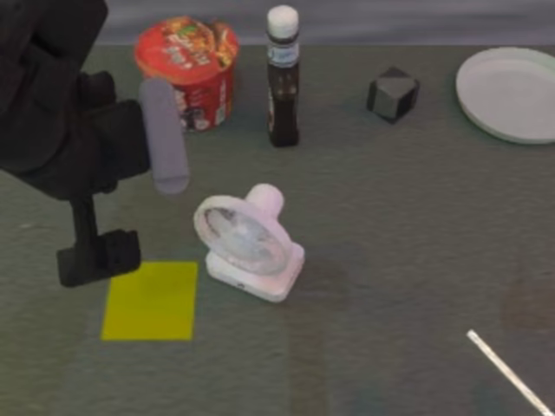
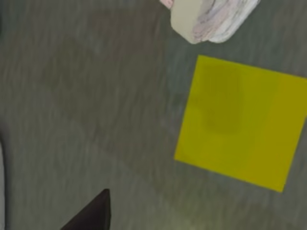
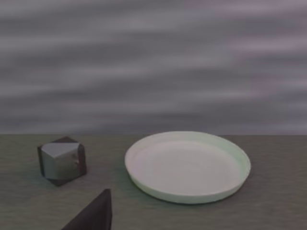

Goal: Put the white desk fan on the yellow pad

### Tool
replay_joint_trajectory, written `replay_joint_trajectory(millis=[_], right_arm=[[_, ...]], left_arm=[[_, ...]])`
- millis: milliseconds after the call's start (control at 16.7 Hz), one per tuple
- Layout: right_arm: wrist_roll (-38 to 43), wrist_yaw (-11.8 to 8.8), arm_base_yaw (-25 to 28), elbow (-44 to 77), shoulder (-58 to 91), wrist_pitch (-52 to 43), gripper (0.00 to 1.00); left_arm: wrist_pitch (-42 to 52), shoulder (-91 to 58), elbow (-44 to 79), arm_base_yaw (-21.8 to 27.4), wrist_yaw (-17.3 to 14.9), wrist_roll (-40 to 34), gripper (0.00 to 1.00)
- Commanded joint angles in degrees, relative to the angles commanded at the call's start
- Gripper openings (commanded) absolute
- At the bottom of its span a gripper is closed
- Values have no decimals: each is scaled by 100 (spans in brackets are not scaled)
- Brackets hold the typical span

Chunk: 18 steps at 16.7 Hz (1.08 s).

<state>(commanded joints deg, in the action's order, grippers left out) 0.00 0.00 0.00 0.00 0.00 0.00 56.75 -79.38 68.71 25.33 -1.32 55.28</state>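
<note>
While the white desk fan (image 1: pixel 250 245) stands beside the yellow pad (image 1: pixel 151 300), the left gripper (image 1: pixel 97 257) hovers empty; finger state indiscernible. An off-centre grasp could topple the fan.

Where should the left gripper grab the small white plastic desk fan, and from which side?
Probably the small white plastic desk fan at its round grilled head, from above. It stands upright on its rounded base, right of the flat yellow pad, and the thin head rim offers opposing faces for two fingers. The left gripper hangs just left of it.
</note>
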Motion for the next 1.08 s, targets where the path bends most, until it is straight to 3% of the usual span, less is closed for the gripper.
replay_joint_trajectory(millis=[540, 1080], right_arm=[[0, 0, 0, 0, 0, 0, 100], [0, 0, 0, 0, 0, 0, 100]], left_arm=[[2210, -3478, 3638, 873, 97, 2247, 100], [2497, -3954, 4199, 950, 116, 2556, 100]])
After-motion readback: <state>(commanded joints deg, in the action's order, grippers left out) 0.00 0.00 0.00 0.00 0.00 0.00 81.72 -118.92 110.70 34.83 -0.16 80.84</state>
